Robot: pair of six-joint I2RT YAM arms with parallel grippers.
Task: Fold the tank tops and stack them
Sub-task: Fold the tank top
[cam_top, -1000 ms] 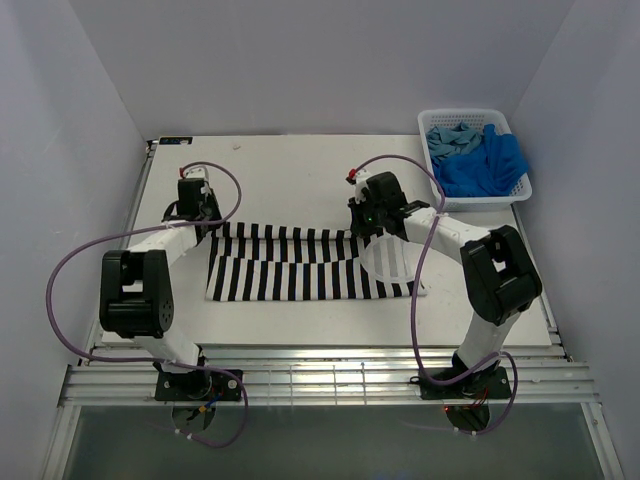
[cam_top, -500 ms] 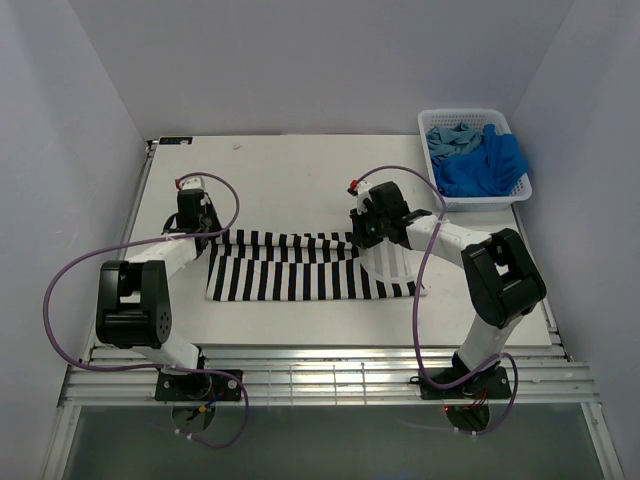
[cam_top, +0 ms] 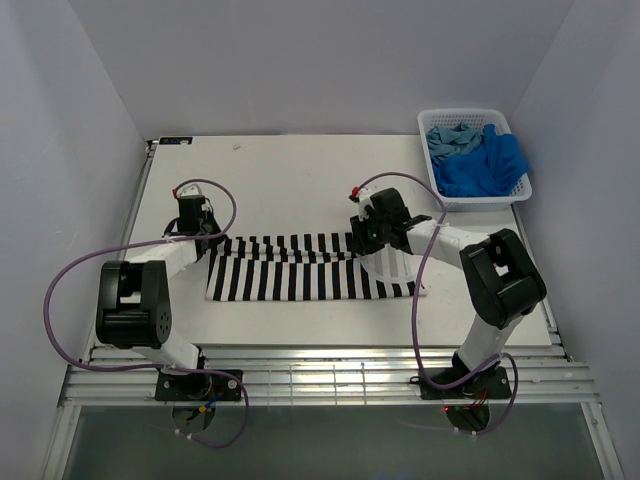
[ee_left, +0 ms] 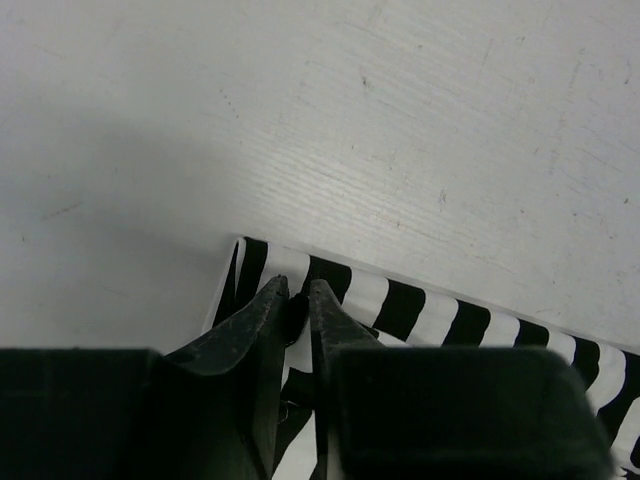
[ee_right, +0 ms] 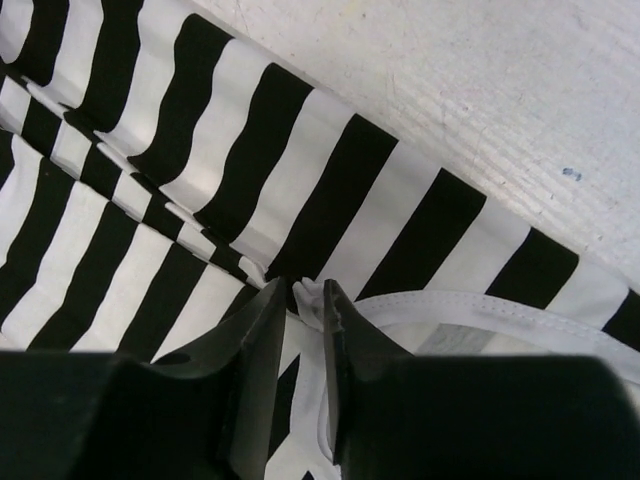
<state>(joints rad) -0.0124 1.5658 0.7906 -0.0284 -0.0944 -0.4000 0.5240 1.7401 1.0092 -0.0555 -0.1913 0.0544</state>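
The black-and-white striped tank top (cam_top: 300,270) lies spread across the table's middle, its far edge partly folded over. My left gripper (cam_top: 203,236) is letting go of the striped top's far left corner (ee_left: 262,268). My right gripper (cam_top: 362,238) is letting go of a bunch of the striped top's white-trimmed edge (ee_right: 312,295) at the far right. The royal blue tank top (cam_top: 488,165) and the teal-blue tank top (cam_top: 452,139) lie crumpled in the white basket (cam_top: 430,116).
The white lattice basket stands at the table's far right corner. White walls enclose the table on three sides. A metal rail (cam_top: 320,380) runs along the near edge by the arm bases.
Both grippers have moved toward the near side, drawing the striped top's far edge with them and folding it over. The left gripper has also shifted slightly.
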